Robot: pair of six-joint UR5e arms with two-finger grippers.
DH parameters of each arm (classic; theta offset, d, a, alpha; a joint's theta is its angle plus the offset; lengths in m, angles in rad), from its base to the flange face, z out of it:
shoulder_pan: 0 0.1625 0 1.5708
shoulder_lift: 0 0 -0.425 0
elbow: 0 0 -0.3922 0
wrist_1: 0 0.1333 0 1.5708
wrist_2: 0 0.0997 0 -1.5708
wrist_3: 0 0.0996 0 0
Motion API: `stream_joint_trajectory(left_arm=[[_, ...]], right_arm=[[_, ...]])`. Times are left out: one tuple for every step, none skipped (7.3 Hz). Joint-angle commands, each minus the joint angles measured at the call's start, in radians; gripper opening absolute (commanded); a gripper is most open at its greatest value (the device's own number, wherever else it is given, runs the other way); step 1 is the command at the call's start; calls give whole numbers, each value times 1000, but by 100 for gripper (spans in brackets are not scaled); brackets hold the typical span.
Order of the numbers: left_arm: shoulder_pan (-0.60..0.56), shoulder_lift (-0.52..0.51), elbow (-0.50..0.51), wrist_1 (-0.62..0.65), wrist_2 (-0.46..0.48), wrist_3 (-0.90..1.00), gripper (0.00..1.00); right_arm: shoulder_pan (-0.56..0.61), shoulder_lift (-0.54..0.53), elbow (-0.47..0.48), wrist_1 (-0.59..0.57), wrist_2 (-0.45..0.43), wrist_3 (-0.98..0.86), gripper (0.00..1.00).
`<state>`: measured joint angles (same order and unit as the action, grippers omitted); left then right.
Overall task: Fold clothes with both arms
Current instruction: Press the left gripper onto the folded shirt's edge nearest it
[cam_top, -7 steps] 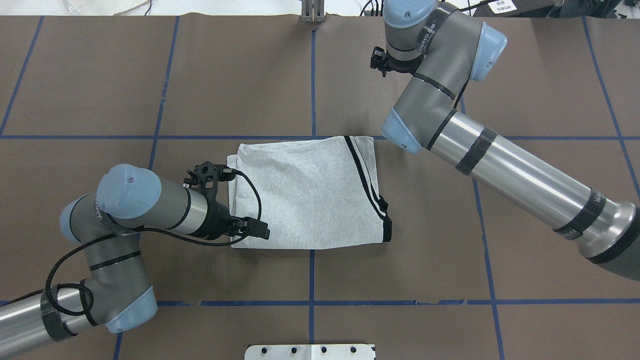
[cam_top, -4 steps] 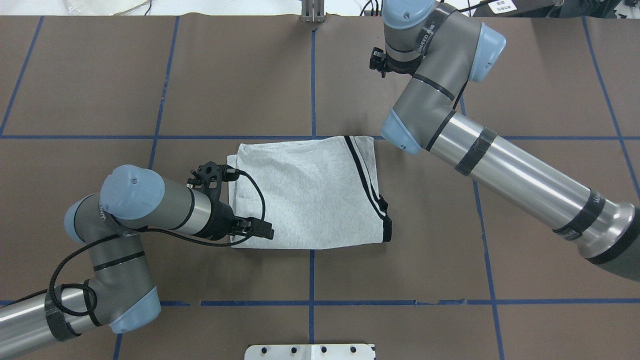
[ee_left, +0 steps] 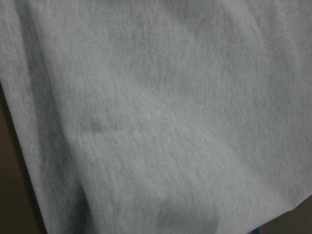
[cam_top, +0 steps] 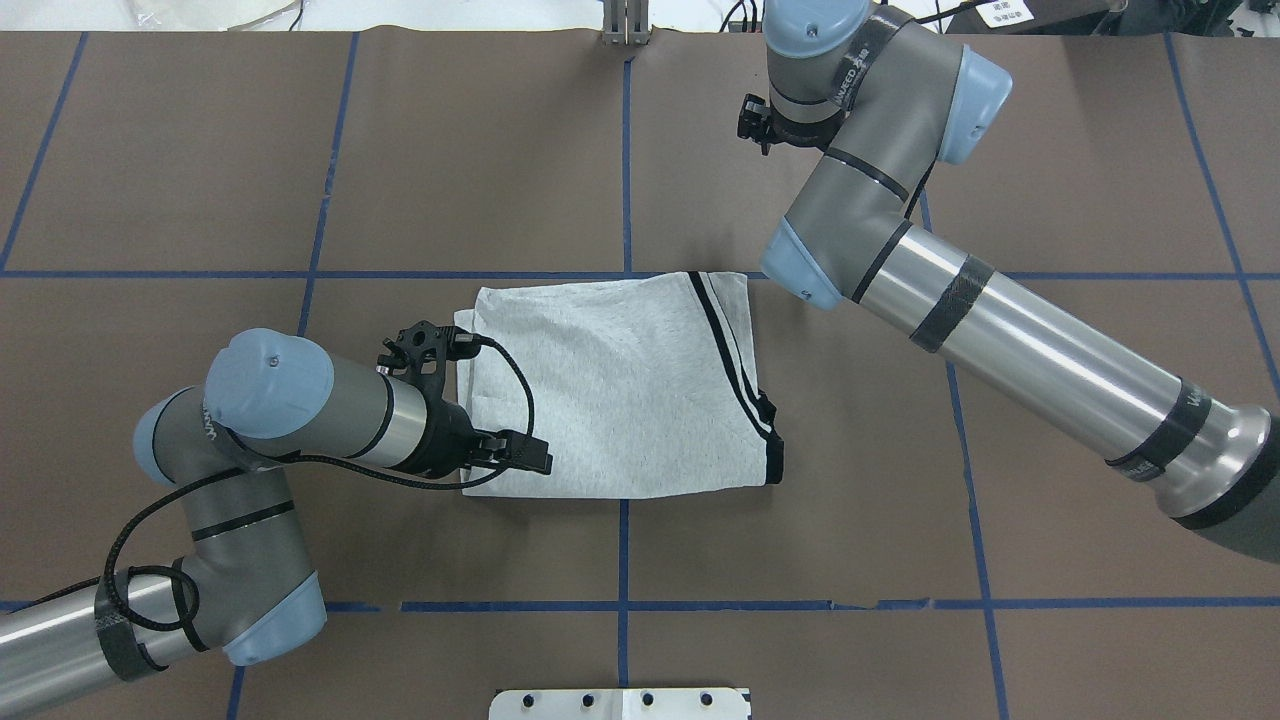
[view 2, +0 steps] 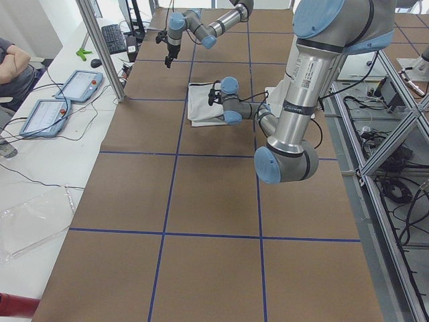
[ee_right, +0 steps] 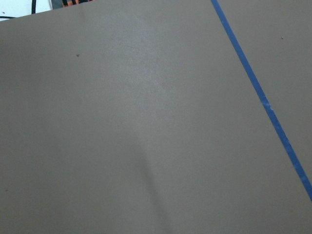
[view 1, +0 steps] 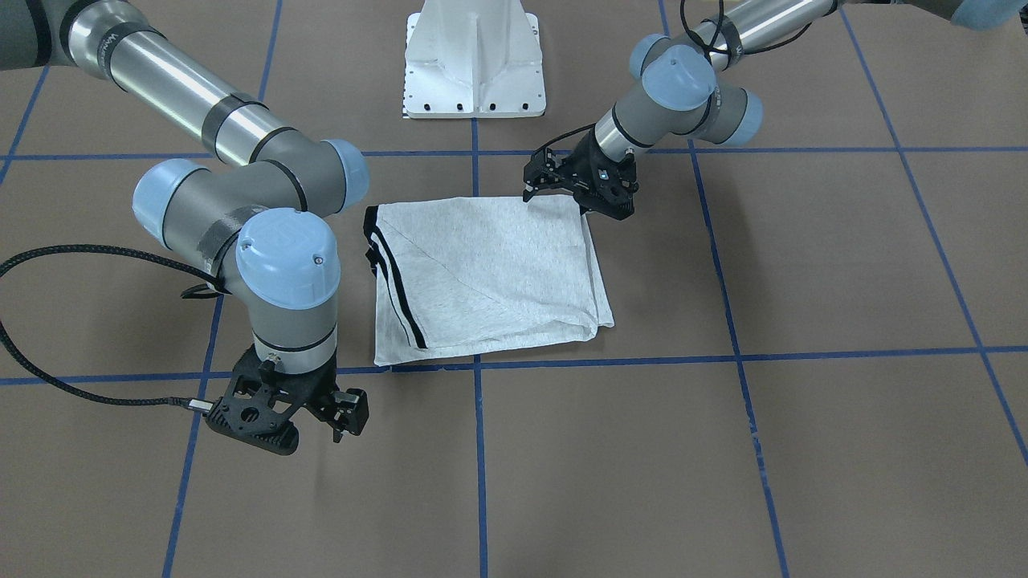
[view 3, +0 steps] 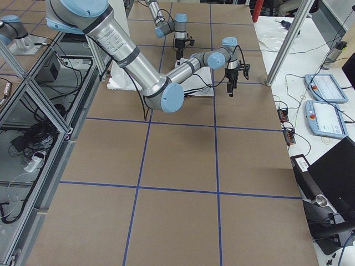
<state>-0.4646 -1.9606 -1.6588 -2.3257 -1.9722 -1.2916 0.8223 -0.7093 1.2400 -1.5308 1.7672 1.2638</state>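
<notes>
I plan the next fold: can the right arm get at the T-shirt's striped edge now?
Probably yes: the right gripper hangs over bare table near the T-shirt's striped edge, nothing between.

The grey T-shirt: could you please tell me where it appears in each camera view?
Front-facing: T-shirt at centre, black stripes on the view's left.
Overhead: T-shirt at centre, stripes on the right.
Exterior left: T-shirt small, upper middle.
Exterior right: T-shirt upper middle, partly behind the right arm.
Left wrist: T-shirt fills nearly the frame.
Right wrist: not in it.
Shared landmark: the blue tape crossing at its far edge.
</notes>
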Motion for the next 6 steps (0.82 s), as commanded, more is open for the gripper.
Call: stream_joint_trajectory(left_arm=[[0,-6,16,-9,12,-3,100],[1,-4,17,-11,7,-3,100],[1,-4,14,-11,4,-2,99],[1,2,7,-20,3,-2,84],[3,9,5,-27,3,-2,62],[3,11,5,-27,-17,-2,43]], right_arm=[[0,-5,6,1,0,0,100],[0,-7,6,1,0,0,100],[0,-9,6,1,0,-1,100],[0,-9,6,1,0,-1,100],[0,-12,6,1,0,-1,100],[0,-12,6,1,0,-1,100]])
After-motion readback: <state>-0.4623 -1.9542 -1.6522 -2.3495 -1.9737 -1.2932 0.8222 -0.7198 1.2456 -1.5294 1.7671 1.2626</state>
